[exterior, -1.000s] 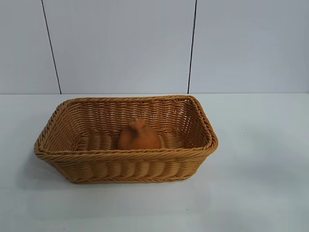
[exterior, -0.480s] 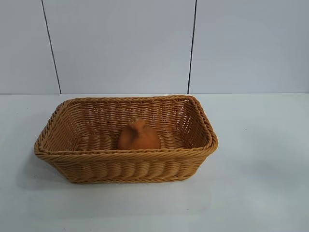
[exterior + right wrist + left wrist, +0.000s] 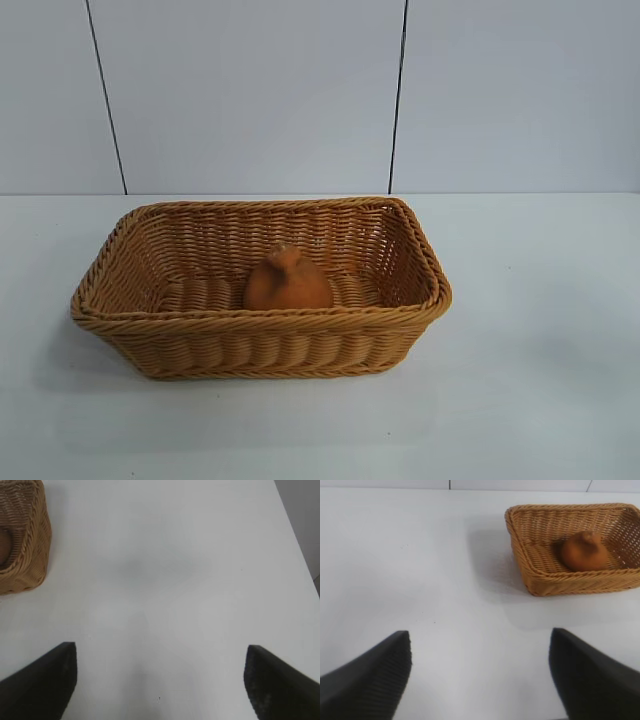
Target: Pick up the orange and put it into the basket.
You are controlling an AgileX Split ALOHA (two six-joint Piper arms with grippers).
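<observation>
The orange (image 3: 287, 281), a rough orange-brown fruit with a knobby top, sits upright on the floor of the wicker basket (image 3: 120, 325), near its middle. The left wrist view shows the same orange (image 3: 583, 551) inside the basket (image 3: 520, 555). My left gripper (image 3: 480, 645) is open and empty over bare table, well away from the basket. My right gripper (image 3: 160, 652) is open and empty over bare table on the basket's other side; one basket corner (image 3: 30, 540) shows in the right wrist view. Neither gripper appears in the exterior view.
The basket stands on a white table (image 3: 530, 350) with a panelled white wall (image 3: 250, 90) behind it. The table's edge (image 3: 300, 550) shows in the right wrist view.
</observation>
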